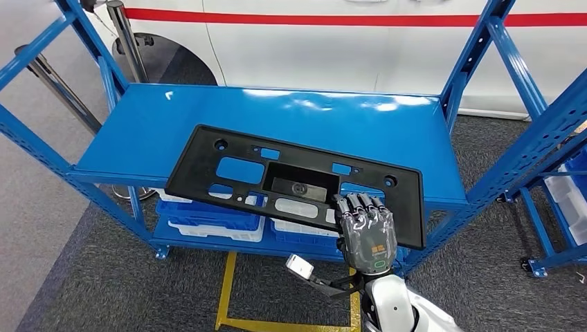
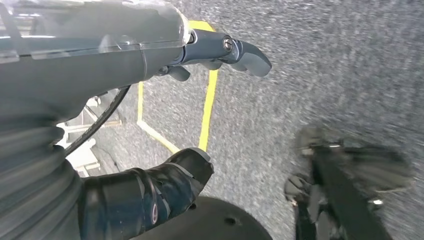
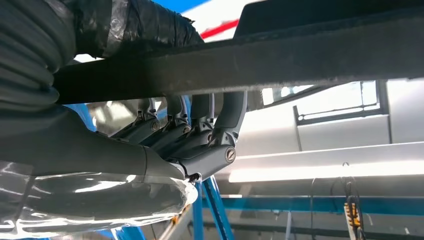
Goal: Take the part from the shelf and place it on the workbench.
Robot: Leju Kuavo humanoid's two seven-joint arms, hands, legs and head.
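Gripping the long flat black plastic part by its near edge w/ right hand, over blue metal shelf; left hand hanging, holding nothing, fingers apart.

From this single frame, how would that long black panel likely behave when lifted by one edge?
The black panel looks like thin cut-out plastic, so probably light and slightly flexible. The right hand grips its near edge far off-centre, so the long side may sag or swing. The glossy blue shelf probably lets it slide.

part black | shelf blue | floor tape yellow
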